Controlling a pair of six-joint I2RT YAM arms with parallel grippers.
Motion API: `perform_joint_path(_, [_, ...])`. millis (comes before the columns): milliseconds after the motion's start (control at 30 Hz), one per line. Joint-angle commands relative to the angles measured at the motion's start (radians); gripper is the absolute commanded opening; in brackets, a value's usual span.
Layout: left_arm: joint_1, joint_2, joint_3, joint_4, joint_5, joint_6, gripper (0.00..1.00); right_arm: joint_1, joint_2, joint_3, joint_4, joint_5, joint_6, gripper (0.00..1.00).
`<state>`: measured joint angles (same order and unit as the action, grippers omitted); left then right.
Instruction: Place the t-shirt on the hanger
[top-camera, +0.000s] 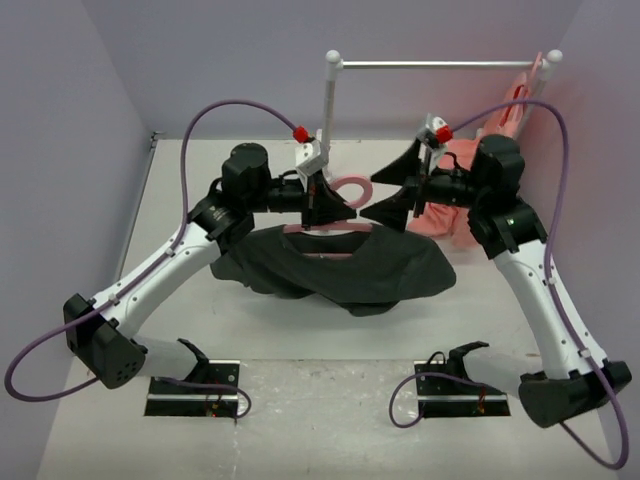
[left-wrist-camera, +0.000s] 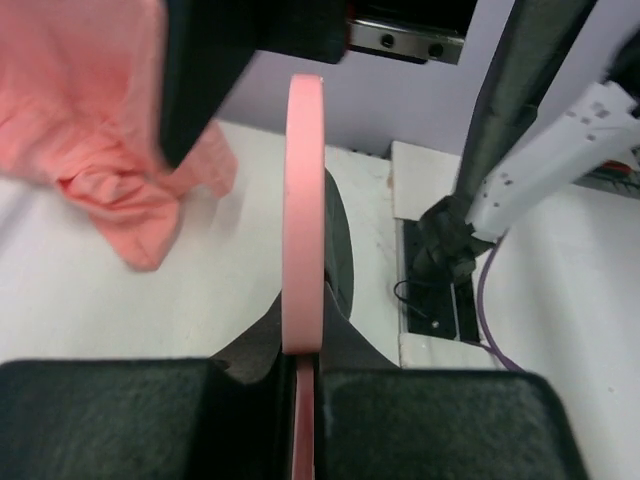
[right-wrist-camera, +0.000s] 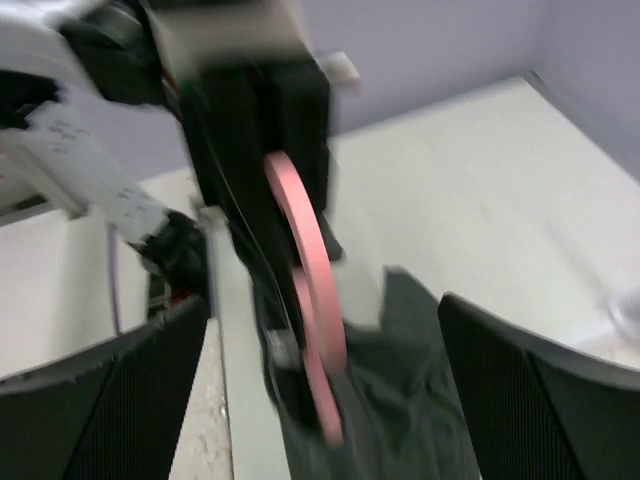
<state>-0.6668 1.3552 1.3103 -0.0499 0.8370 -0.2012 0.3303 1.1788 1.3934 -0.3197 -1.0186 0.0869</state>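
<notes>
The dark charcoal t-shirt (top-camera: 340, 270) drapes over the pink hanger (top-camera: 352, 185), its hem hanging clear above the table. My left gripper (top-camera: 335, 205) is shut on the hanger just below the hook. In the left wrist view the pink hook (left-wrist-camera: 303, 200) rises edge-on from between the closed jaws of the left gripper (left-wrist-camera: 303, 420), with dark cloth (left-wrist-camera: 343, 260) behind it. My right gripper (top-camera: 387, 190) stands open just right of the hook, touching nothing. In the right wrist view the right gripper (right-wrist-camera: 322, 330) has its wide-apart fingers either side of the hook (right-wrist-camera: 310, 270) and the t-shirt (right-wrist-camera: 410, 400).
A white rack post (top-camera: 328, 100) carries a metal rod (top-camera: 440, 65) across the back. A salmon-pink garment (top-camera: 455, 215) hangs at the right on its own hanger (top-camera: 520, 100) and shows in the left wrist view (left-wrist-camera: 90, 130). Lilac walls close in the left, back and right.
</notes>
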Motion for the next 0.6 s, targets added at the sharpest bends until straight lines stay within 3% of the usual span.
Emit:
perform_joint_path(0, [0.128, -0.093, 0.087, -0.132, -0.107, 0.035, 0.0, -0.187, -0.207, -0.277, 0.177, 0.31, 0.209, 0.99])
perform_joint_path(67, [0.15, -0.116, 0.116, -0.181, -0.088, 0.06, 0.0, -0.208, -0.298, -0.418, 0.195, 0.399, 0.17, 0.99])
perform_joint_path(200, [0.151, -0.161, 0.176, -0.245, -0.092, 0.09, 0.0, -0.214, -0.358, -0.495, 0.186, 0.399, 0.096, 0.98])
perform_joint_path(400, [0.151, -0.18, 0.268, -0.278, -0.048, 0.038, 0.0, -0.215, -0.347, -0.578, 0.304, 0.286, 0.12, 0.78])
perform_joint_path(467, [0.151, -0.191, 0.279, -0.278, -0.047, 0.029, 0.0, -0.214, -0.321, -0.569, 0.356, 0.194, 0.137, 0.57])
perform_joint_path(567, [0.15, -0.194, 0.296, -0.281, -0.037, 0.022, 0.0, -0.214, -0.289, -0.532, 0.333, 0.193, 0.142, 0.29])
